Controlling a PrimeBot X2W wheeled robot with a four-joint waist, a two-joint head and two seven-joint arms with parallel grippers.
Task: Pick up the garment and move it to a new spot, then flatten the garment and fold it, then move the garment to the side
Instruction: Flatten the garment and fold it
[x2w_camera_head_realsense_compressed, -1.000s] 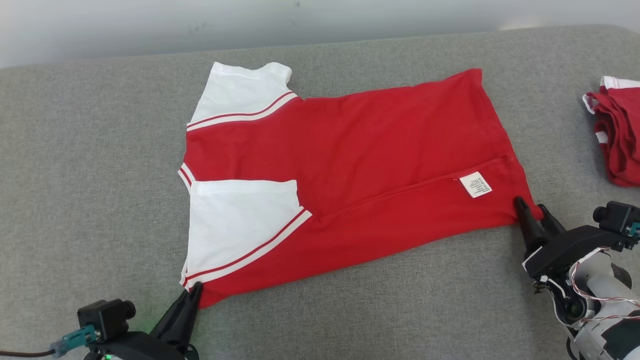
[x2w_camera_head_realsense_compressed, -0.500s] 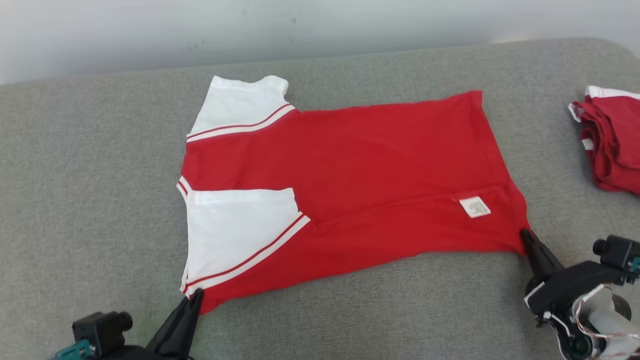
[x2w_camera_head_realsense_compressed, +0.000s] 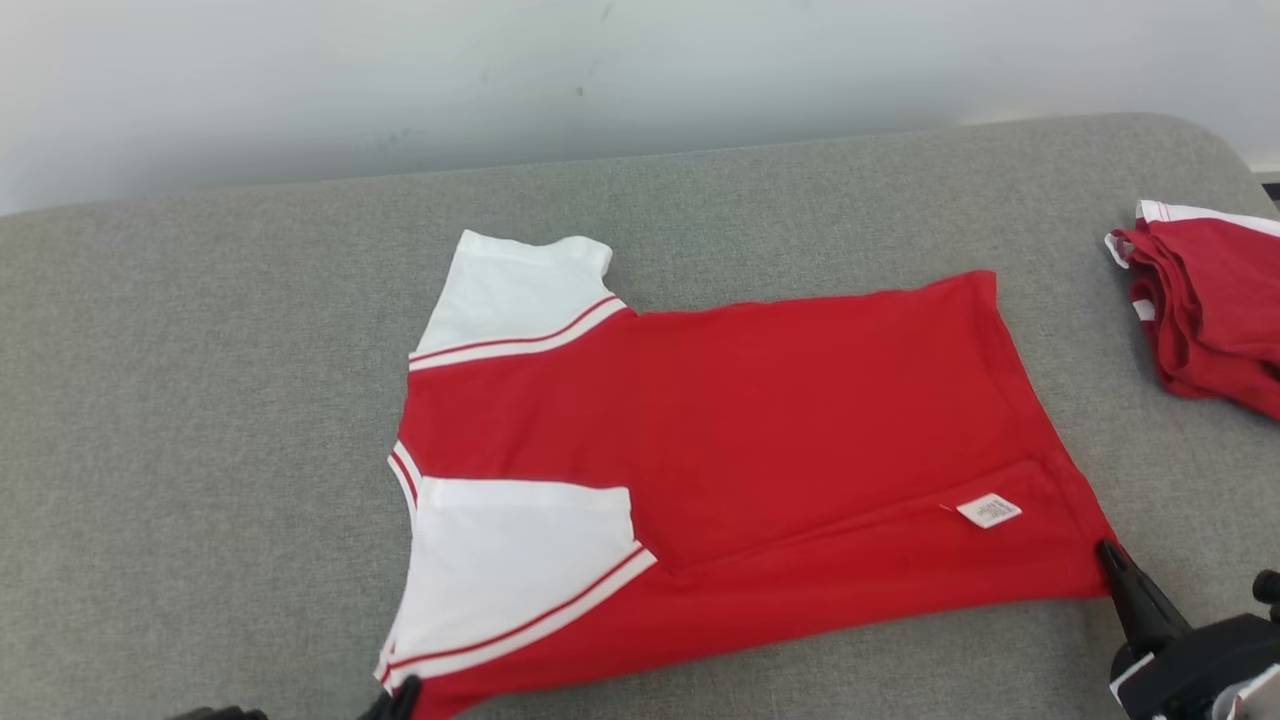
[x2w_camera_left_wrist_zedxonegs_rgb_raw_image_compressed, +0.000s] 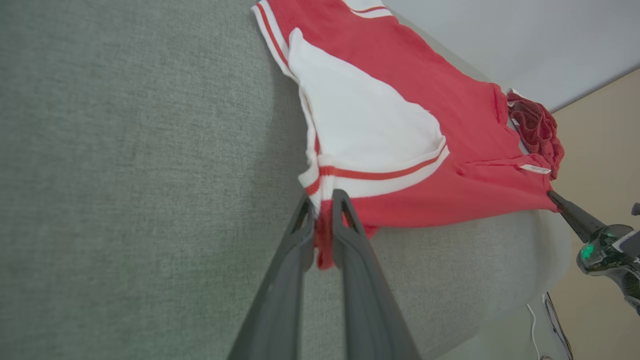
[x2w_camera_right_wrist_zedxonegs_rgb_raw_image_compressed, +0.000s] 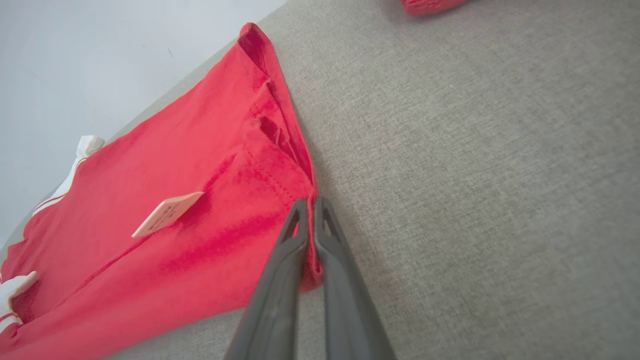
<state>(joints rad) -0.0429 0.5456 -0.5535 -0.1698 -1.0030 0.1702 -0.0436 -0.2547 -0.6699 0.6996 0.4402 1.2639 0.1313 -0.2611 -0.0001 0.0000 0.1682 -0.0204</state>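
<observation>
The shirt (x2w_camera_head_realsense_compressed: 760, 420) lies spread on the grey pad (x2w_camera_head_realsense_compressed: 200, 400), so picking it up, moving it and flattening it look done. Folding seems to be under way.

The left gripper (x2w_camera_left_wrist_zedxonegs_rgb_raw_image_compressed: 322, 197) has its fingers drawn narrow, pinching the corner of the shirt below the striped sleeve band. The right gripper (x2w_camera_right_wrist_zedxonegs_rgb_raw_image_compressed: 311, 202) is pinched tight on the hem corner at the other end of the same long edge. The shirt stretches between the two grippers, with its nearest edge running from one to the other.

Just ahead of that edge, a long strip of the shirt is already turned over onto the body. I judge this from the crease and from the label (x2w_camera_head_realsense_compressed: 988, 510), which faces up just beyond the right gripper. The far side, the crosswise fold and the move to the side are all left to do.

The cloth is bright red, thin and mostly smooth, with a few layers bunched at the hem by the right fingers. The near sleeve (x2w_camera_head_realsense_compressed: 510, 570) is white with red and white stripes and lies flat on the body just past the left gripper. The far sleeve (x2w_camera_head_realsense_compressed: 520, 290) sticks out beyond it, unfolded. Well past the right gripper sits a heap of red cloth (x2w_camera_head_realsense_compressed: 1210, 300), apart from the shirt.
</observation>
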